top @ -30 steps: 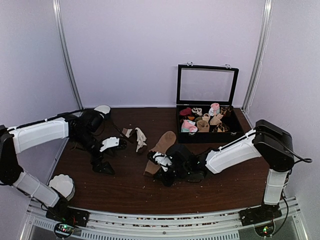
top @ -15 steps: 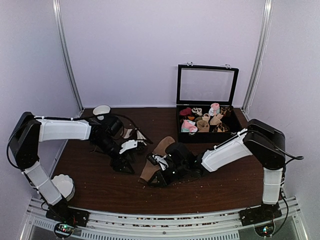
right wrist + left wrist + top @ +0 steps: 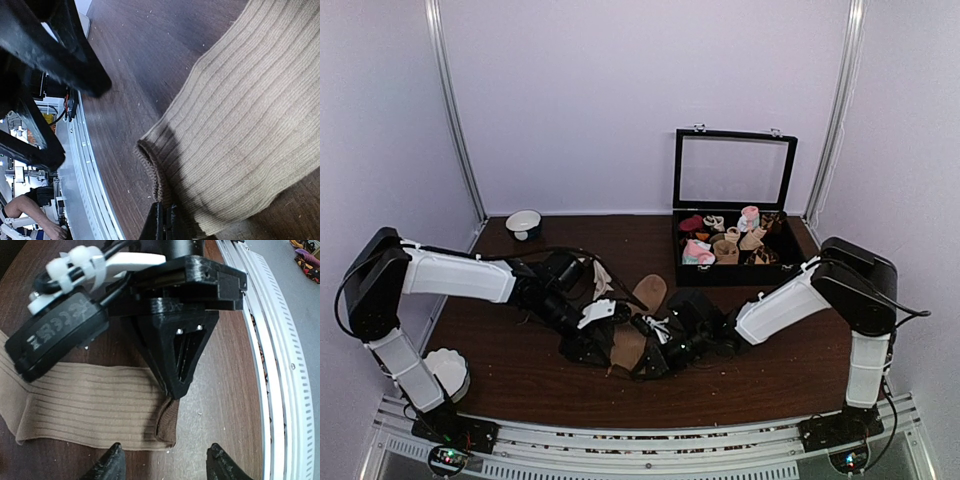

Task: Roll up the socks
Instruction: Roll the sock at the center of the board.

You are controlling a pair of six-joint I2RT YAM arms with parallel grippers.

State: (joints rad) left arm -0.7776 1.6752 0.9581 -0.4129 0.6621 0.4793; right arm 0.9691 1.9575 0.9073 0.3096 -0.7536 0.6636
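Change: the left arm has swung in from the back-left of the table (image 3: 780,350) to the centre. Its claw has narrowed from wide open, and the tan sock (image 3: 90,405) has been drawn a little nearer.
Left claw (image 3: 165,461): jaws part open with nothing between them. The tips sit just past the sock's near edge, low over the wood.
Right claw (image 3: 161,220): jaws fully closed, and the sock's hem runs down into the tips, so it looks pinched there.
Tan sock, place: flat on the middle of the table between the two claws, ribbed side up, one corner of the hem lifted.
Second sock (image 3: 603,272): paler, crumpled just behind the left arm, apart from the first and partly hidden.
Progress: early by my reading. Neither sock is rolled and the pair is not laid together.
Left to do: gather both socks, roll them, and probably put the roll away.
Box (image 3: 750,279): black, lid propped upright, at the back right. It holds several sock bundles in its compartments, among them pink-and-white ones (image 3: 703,255).
Bowl (image 3: 524,222): white, at the back left; I cannot tell what is in it.
White dish (image 3: 445,370): at the near left edge; what it holds is unclear.
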